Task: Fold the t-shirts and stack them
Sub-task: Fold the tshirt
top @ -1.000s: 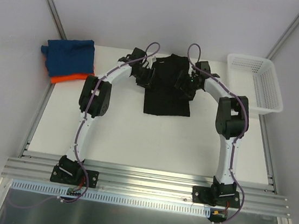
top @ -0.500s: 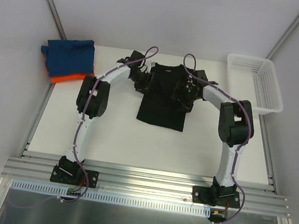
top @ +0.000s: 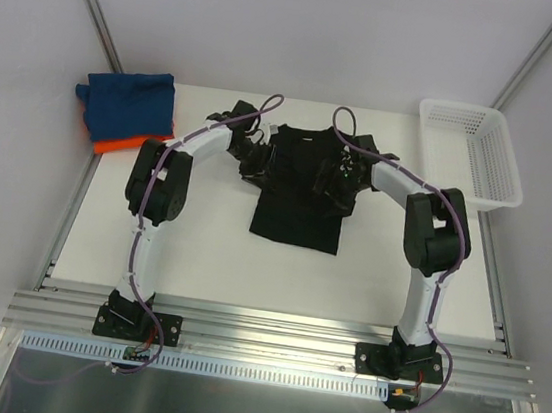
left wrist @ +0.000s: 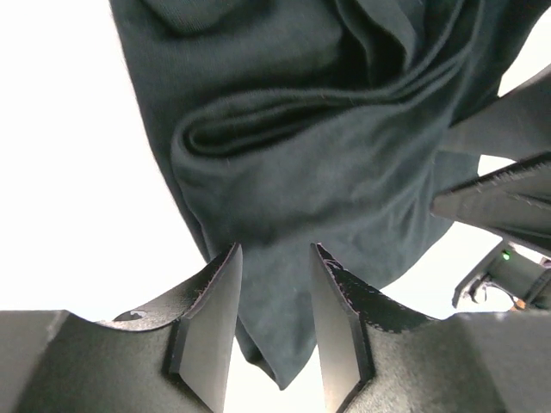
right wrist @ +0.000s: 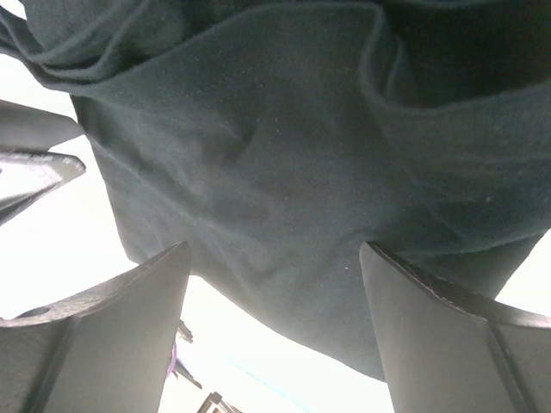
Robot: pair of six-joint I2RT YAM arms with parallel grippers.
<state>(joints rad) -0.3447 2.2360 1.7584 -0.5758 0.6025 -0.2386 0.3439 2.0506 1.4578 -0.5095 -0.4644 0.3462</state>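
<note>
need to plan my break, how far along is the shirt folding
Done: the blue t-shirt lies folded on the orange t-shirt at the far left corner. In hand: the black t-shirt is mid-table, bunched near its top, with the left gripper and the open right gripper at it. Left: finish folding it and add it to that stack.

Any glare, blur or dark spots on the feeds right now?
Top view: evenly lit, sharp, but the black t-shirt reads as a flat dark patch. Left wrist: table blown out white, left fingers crisp. Right wrist: same glare, right fingers soft.
</note>
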